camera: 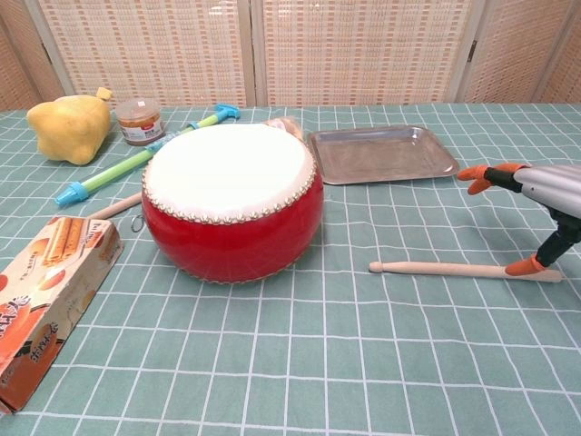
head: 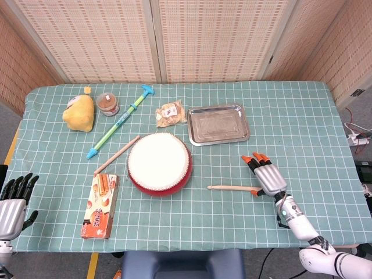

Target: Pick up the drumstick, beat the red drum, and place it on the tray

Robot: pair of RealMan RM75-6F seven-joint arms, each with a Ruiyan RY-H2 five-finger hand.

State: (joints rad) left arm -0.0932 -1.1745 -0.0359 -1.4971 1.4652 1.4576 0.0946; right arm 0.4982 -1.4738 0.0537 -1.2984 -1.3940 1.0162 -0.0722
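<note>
Bench (head: pixel 302 128): drum (head: pixel 159 163) near the middle. Tray (head: pixel 218 124) behind it to the right, well apart from the drumstick (head: pixel 232 188), which lies flat right of the drum. Right hand (head: pixel 268 178) at the drumstick's far end, one of its fingers (camera: pixel 526 266) touching the stick. Second stick (head: pixel 117 155) left of the drum, lying aslant. Snack box (head: pixel 100 206) at the front left. Plush toy (head: pixel 79 113), jar (head: pixel 107 104) and toy pump (head: pixel 121 121) along the back left; packet (head: pixel 170 113) just behind the drum. Left hand (head: pixel 13 200) off the bench's front left corner.
</note>
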